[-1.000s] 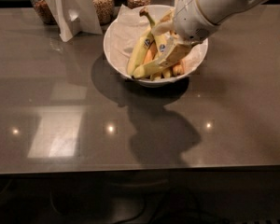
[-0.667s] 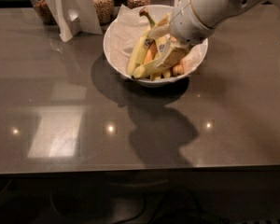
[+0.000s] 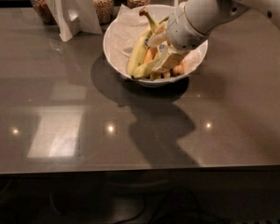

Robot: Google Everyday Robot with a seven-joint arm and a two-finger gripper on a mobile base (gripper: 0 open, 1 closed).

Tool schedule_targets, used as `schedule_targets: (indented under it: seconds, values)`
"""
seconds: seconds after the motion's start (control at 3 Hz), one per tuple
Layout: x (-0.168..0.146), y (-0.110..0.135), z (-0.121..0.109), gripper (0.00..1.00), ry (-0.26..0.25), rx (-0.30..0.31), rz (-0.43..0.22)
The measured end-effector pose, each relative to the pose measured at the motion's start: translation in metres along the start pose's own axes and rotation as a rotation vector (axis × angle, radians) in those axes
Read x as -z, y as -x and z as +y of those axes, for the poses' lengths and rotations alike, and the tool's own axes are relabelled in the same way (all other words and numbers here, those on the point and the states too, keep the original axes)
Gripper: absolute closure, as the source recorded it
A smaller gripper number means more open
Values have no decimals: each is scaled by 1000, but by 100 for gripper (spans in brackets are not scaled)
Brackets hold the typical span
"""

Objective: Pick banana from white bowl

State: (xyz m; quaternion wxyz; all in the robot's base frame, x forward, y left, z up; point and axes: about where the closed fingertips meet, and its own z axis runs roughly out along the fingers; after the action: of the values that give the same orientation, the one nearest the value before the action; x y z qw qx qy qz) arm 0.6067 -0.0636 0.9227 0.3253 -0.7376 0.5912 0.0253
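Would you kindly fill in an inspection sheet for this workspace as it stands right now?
Surface: dark glossy table, with lights reflected in it.
Job's things: white bowl near the far edge, lined with white paper; the banana lies inside it, stem pointing up and back.
Clutter: shorter orange-tinted bananas in the same bowl; three glass jars behind it; a white folded stand to the bowl's left.
Grippers: the tool is down in the bowl's right half, among the bananas.
Cables: nothing seen on the table.
Surroundings: dark behind the jars and below the table's front edge.
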Motion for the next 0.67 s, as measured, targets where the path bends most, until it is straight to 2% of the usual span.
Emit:
schedule_targets:
  seconds: [0.67]
  values:
    - [-16, -16, 1, 43, 37, 37, 64]
